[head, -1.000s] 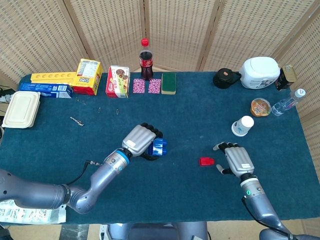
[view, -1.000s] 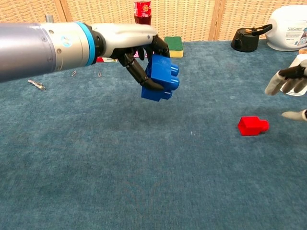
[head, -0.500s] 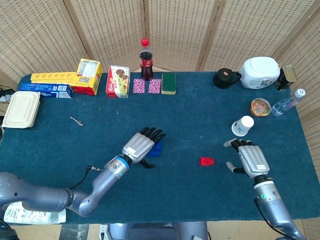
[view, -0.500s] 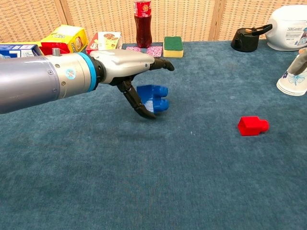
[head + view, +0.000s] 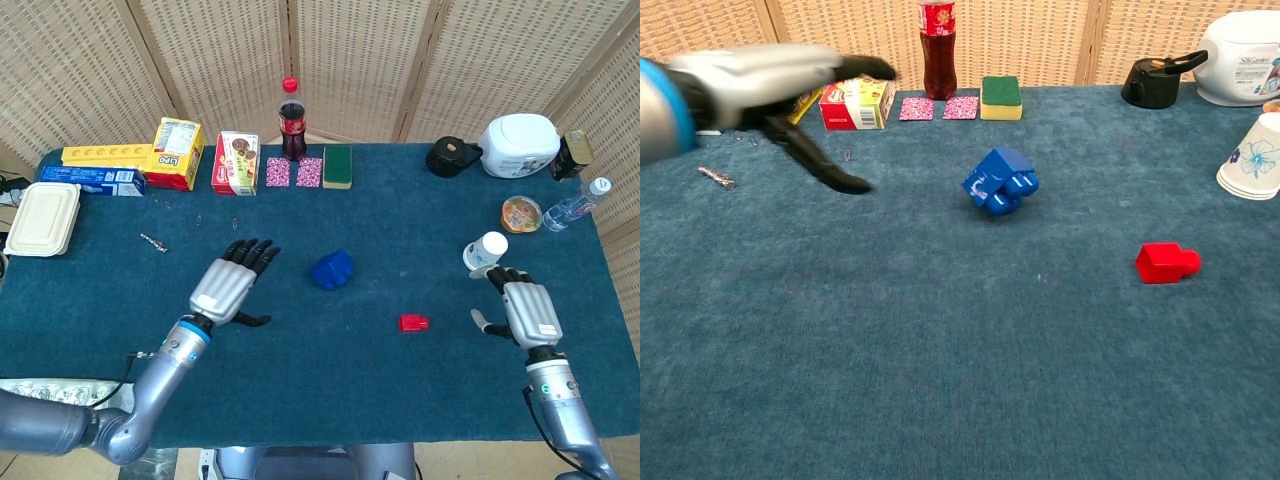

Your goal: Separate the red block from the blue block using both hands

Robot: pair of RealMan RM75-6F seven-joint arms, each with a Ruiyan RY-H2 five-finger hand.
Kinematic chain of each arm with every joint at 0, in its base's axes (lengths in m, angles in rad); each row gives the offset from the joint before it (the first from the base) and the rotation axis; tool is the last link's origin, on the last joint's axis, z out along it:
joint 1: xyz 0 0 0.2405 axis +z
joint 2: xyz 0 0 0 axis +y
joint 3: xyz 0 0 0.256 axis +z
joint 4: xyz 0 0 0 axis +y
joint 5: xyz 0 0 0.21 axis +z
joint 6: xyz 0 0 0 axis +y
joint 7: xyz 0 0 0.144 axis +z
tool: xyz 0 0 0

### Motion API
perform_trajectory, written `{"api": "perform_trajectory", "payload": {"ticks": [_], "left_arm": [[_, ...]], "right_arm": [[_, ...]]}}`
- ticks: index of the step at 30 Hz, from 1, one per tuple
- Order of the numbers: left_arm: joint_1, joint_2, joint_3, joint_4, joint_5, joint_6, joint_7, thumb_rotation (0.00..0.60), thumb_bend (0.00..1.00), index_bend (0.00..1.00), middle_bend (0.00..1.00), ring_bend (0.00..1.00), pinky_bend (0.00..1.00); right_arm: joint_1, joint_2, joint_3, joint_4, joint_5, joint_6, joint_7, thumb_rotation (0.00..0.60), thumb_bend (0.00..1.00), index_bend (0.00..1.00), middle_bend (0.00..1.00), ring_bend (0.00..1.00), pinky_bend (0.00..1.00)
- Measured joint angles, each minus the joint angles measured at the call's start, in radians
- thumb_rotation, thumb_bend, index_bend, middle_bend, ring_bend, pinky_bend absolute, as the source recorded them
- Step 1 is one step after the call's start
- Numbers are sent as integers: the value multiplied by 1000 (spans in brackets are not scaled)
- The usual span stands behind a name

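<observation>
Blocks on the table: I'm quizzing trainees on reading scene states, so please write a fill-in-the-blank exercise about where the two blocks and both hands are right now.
1. The blue block and the red block lie ____ on the cloth.
2. The left hand holds ____.
3. The right hand is nearest the paper ____.
4. The block nearer the cola bottle is the ____ one.

Missing words: apart; nothing; cup; blue
</observation>
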Motion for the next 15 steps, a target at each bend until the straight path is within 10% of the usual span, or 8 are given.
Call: {"api": "perform_trajectory", "payload": {"ticks": [15], "left_arm": [[404,250,258,-136,391,397,-99,438,174,0,60,0,95]], "right_arm": [[-106,12,-40,16,-48,116,28,600,350,295,299,280,246]]}}
